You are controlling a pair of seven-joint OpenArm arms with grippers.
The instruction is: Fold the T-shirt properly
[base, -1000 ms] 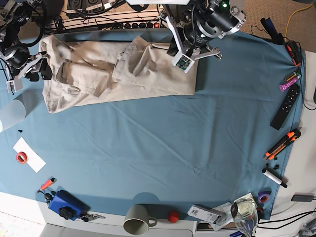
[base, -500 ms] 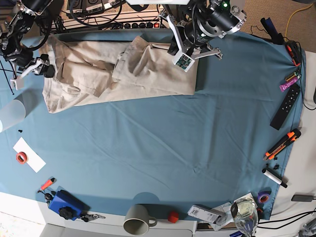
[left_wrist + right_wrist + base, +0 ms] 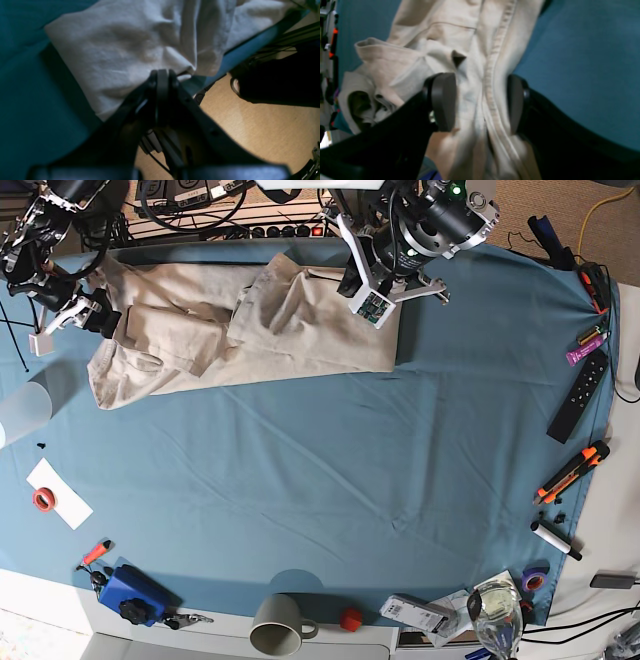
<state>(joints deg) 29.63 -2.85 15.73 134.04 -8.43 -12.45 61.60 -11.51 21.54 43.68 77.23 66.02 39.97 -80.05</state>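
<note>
- Across the upper left and centre of the base view lies the T-shirt (image 3: 330, 335), bunched.
- Far upper left, right gripper (image 3: 480, 102): wide, fingers astride its fabric.
- Top centre, left gripper (image 3: 163, 75): closed.

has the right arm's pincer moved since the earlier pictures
Yes, the right pincer has moved rightward in the base view, away from the clear translucent cup at the left edge and further over the beige cotton T-shirt.

It looks like a robot lab or workshop bench: a table with a blue cloth (image 3: 330, 470), robot arms reaching over it, loose black cables (image 3: 590, 620), pliers (image 3: 186, 620), a box cutter (image 3: 571, 472) and a marker (image 3: 556, 540) along its edges.
</note>
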